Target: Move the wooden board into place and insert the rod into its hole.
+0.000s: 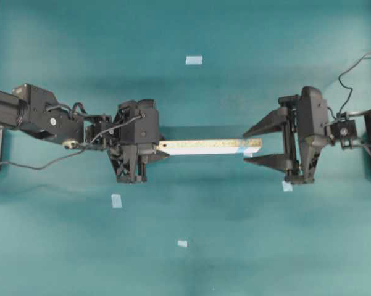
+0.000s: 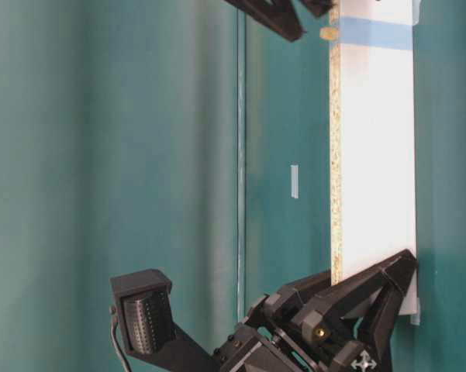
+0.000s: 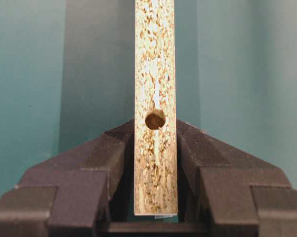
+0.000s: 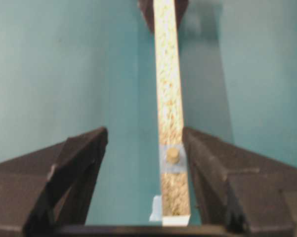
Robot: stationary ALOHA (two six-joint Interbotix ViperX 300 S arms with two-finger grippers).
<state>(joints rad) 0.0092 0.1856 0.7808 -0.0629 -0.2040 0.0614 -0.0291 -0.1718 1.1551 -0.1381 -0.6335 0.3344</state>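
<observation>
Teal surface [image 1: 247, 246] stretches under both our arms, bare apart from a few small blue tape squares [image 1: 116, 200]. Our left tool [image 1: 155, 148] is pinching one end of the wooden board [image 1: 204, 146], fingers pressed against its two white faces so that the speckled edge faces up; an empty dark hole [image 3: 155, 119] sits in that edge just beyond the grip. Our right tool [image 1: 254, 145] is spread wide, its fingers standing either side of the board's far end without touching it. The rod [image 4: 173, 155] already stands in the hole at the light-blue mark [image 4: 172, 159], a short cream stub poking out of the edge. From the blurred right wrist view it looks only partly sunk, though we cannot be sure how deep it goes. We judge the insertion step to be nearly finished. Next, we should check the rod's seating, press it straight down if it sits proud, and hold the board steady meanwhile.
</observation>
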